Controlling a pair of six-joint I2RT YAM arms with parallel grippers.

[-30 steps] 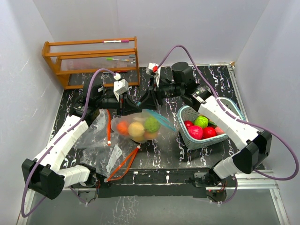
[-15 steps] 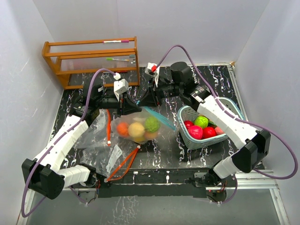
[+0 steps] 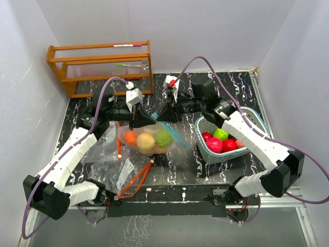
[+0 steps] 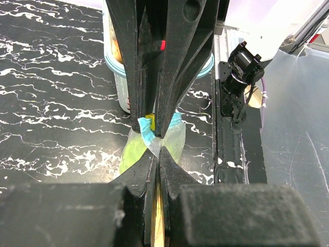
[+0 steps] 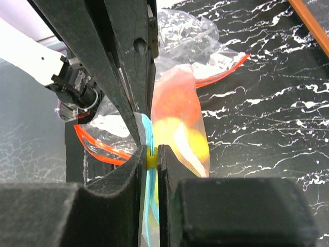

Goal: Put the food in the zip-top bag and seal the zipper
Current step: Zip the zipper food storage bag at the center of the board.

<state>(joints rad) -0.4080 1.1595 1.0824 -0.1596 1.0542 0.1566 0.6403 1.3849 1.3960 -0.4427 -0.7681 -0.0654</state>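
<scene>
Our left fingers (image 4: 168, 175) are pinched tight on the zip-top bag's (image 3: 154, 149) teal zipper strip (image 4: 149, 134). Our right fingers (image 5: 131, 172) meet them tip to tip and clamp its yellow slider (image 5: 151, 160), which both wrist views show. Food (image 3: 145, 140) fills the bag below, and more sits in the basket (image 3: 203, 149) right of the bag. Open tabletop (image 3: 175, 170) lies in front of the bag.

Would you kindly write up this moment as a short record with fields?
bag: zip-top bag held at its blue zipper edge by both grippers
left gripper: shut on the zipper edge
right gripper: shut on the yellow slider
in bag: orange piece, peach piece, green piece
teal basket: red, pink and green food inside
</scene>
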